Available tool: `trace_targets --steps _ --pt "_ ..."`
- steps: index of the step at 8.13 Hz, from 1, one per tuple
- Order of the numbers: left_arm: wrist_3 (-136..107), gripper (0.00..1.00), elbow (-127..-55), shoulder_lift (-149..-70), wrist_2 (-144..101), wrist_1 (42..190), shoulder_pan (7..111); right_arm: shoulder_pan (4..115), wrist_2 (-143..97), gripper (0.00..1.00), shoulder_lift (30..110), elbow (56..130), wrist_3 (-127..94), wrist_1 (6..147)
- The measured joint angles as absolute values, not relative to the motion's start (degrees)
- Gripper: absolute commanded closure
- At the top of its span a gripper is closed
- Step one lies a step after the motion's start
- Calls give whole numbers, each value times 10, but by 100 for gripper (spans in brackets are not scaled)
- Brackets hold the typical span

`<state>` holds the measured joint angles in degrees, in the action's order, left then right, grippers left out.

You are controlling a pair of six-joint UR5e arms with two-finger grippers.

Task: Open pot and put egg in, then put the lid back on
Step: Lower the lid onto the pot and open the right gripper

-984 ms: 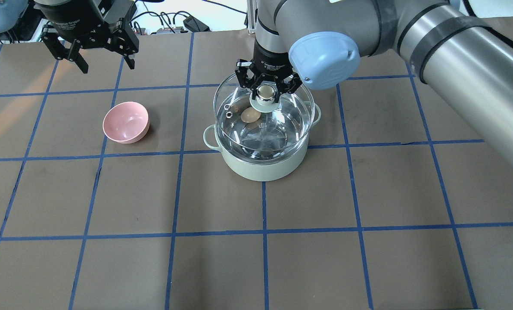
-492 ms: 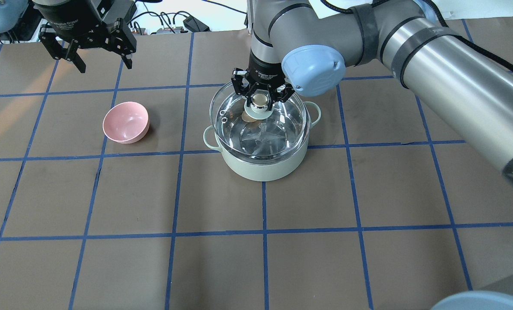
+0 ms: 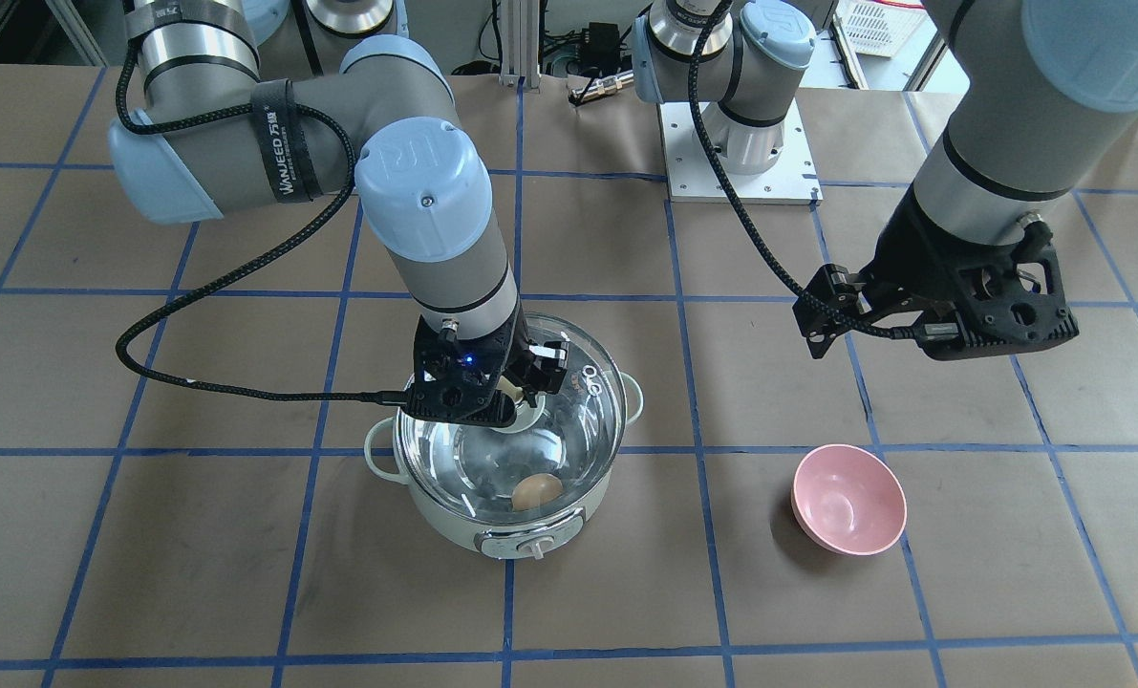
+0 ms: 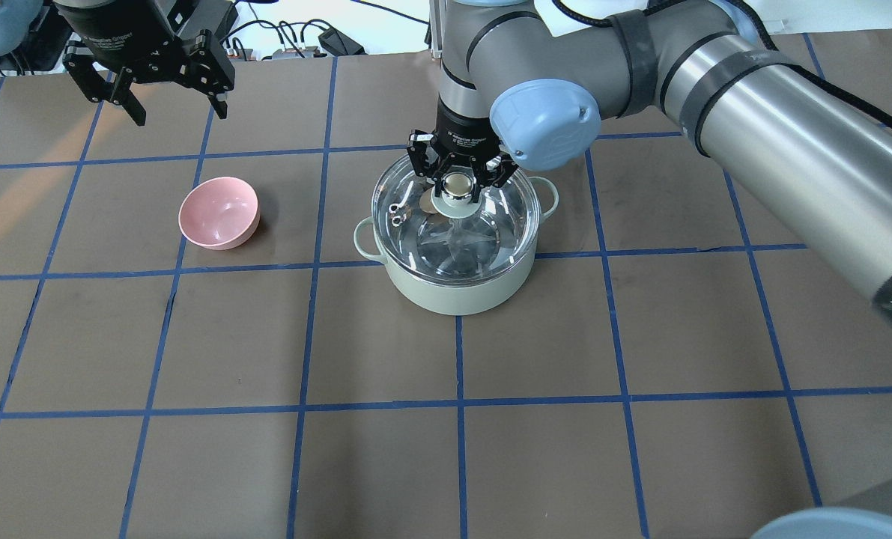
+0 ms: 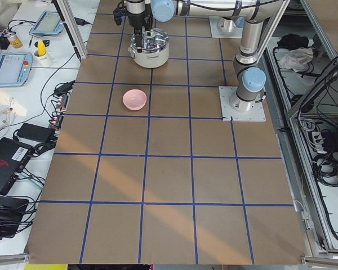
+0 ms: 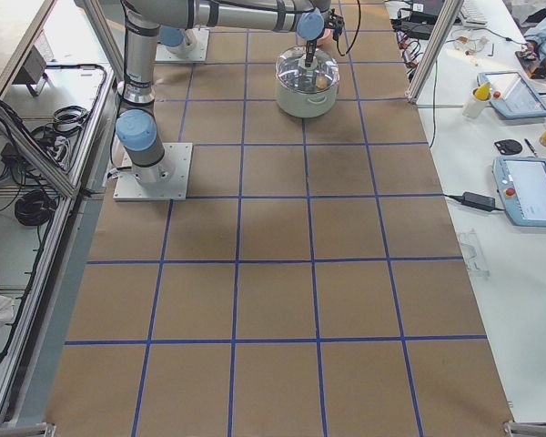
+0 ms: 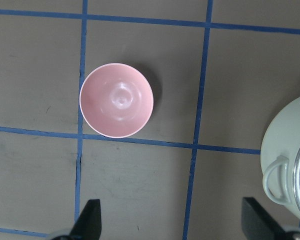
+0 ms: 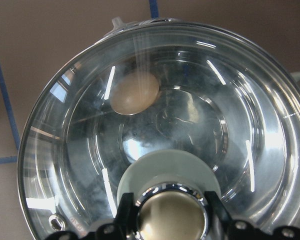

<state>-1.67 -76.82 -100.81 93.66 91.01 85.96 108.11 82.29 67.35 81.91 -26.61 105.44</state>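
The pale mint-green pot (image 4: 453,288) stands mid-table, its knob panel (image 3: 530,545) facing away from the robot. The tan egg (image 3: 537,490) lies inside on the steel floor, seen through the glass in the right wrist view (image 8: 135,93). The clear glass lid (image 4: 490,224) covers the pot at rim level; I cannot tell if it rests fully. My right gripper (image 4: 457,183) is shut on the lid's ball knob (image 8: 172,217). My left gripper (image 4: 180,112) is open and empty, held high over the left side, roughly above the pink bowl.
A pink bowl (image 4: 219,212) sits empty left of the pot, also in the left wrist view (image 7: 116,100). The pot's loop handle (image 7: 277,177) shows at that view's right edge. The table is brown paper with a blue tape grid. Cables lie beyond the far edge.
My right gripper has lowered the lid from above and slightly off-centre down onto the pot's rim. The left gripper has barely moved.
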Motion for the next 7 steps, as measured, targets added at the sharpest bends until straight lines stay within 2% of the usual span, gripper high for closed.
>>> trace_targets --steps 1,2,4,7 --pt "-17 0 -768 -1008 936 910 860 1081 828 75 673 820 -261 1054" --pt "-17 0 -768 -1008 936 909 860 1081 831 58 673 821 -259 1054" --pt "-17 0 -767 -1009 935 909 860 1081 830 0 672 825 -258 1058" --pt "-17 0 -767 -1009 934 908 859 1081 831 0 670 828 -256 1073"
